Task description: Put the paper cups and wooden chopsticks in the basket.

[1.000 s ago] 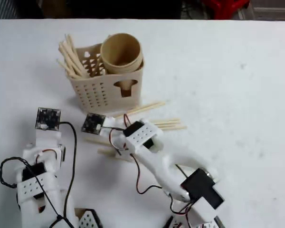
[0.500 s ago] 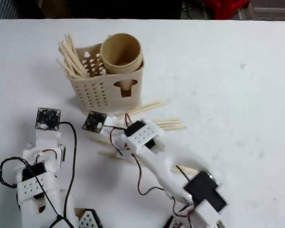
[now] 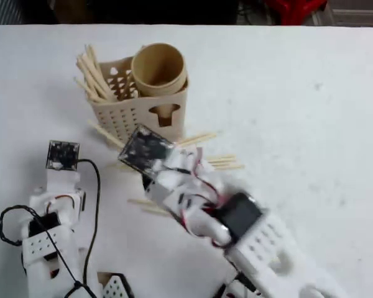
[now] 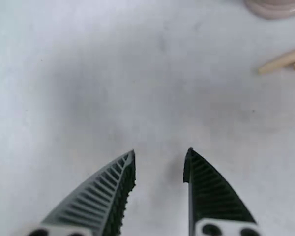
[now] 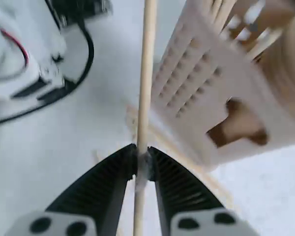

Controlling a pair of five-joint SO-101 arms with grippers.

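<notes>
A perforated beige basket [image 3: 137, 115] stands at the back left with a paper cup [image 3: 158, 68] and several wooden chopsticks [image 3: 93, 77] in it. My right gripper [image 5: 141, 157] is shut on one chopstick [image 5: 146, 73], held off the table just in front of the basket [image 5: 211, 93]. From above, that chopstick [image 3: 107, 136] sticks out leftward from under the right wrist camera [image 3: 146, 152]. More chopsticks lie loose on the table [image 3: 219, 162], [image 3: 196, 139], [image 3: 146, 206]. My left gripper [image 4: 160, 164] is open over bare table.
The left arm [image 3: 53, 211] rests at the front left with its cable looping beside it. Two chopstick ends [image 4: 285, 60] lie ahead of the left gripper. The white table [image 3: 298, 93] stretches open to the right.
The right arm has lifted and swung its wrist up toward the basket's front, raising a chopstick off the table. The left arm has not moved.
</notes>
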